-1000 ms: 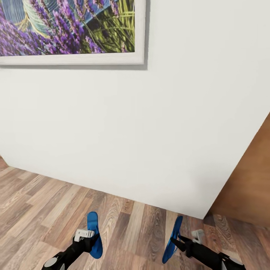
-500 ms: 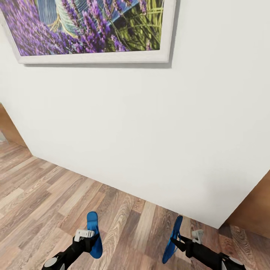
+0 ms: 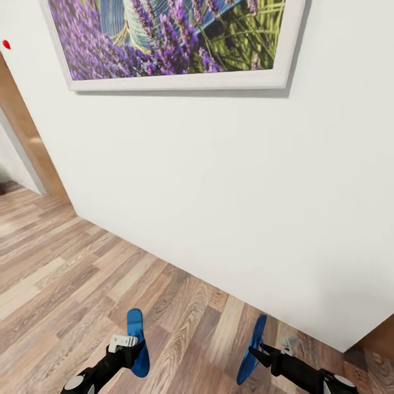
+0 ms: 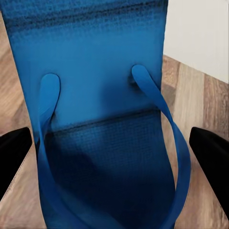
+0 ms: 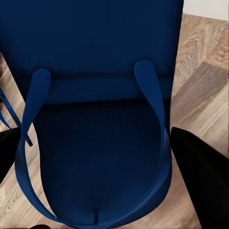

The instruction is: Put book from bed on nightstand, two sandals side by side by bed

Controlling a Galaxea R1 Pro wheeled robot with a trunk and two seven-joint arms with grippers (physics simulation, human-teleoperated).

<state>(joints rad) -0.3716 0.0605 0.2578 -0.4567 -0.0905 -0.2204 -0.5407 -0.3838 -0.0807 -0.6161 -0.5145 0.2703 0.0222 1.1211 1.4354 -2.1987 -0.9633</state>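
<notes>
Transit moment, facing a white wall (image 3: 219,191) with a framed lavender picture (image 3: 175,38) at 12 o'clock in the head view; wood-plank floor (image 3: 65,273) below, brown door edge (image 3: 33,148) at 9 o'clock, small red dot (image 3: 6,44) at 10 o'clock.

Left gripper (image 3: 133,343) at 7 o'clock, closed on the left sandal (image 3: 137,342), carried above the floor, flat face toward the camera. In the left wrist view, blue sole and straps (image 4: 102,143) between the two black fingers (image 4: 14,152), gripped across the width near the strap end.

Right gripper (image 3: 262,350) at 5 o'clock, clamped on the right sandal (image 3: 251,350), seen nearly edge-on, tilted. In the right wrist view, darker blue sole (image 5: 95,143) between black fingers (image 5: 200,171), same grip across the width.

Handling guess: light, thin, probably flexible foam or rubber; textured footbed, so not very slippery; not fragile. Free end likely to flop or swing in turns. Best hold across the sole's middle, near the strap anchors, as now; thin straps poor for pinching. For set-down, sole lowered flat, released only when touching the floor, both toes pointing the same way.

Bed, book and nightstand not seen here; both placements not yet done.
</notes>
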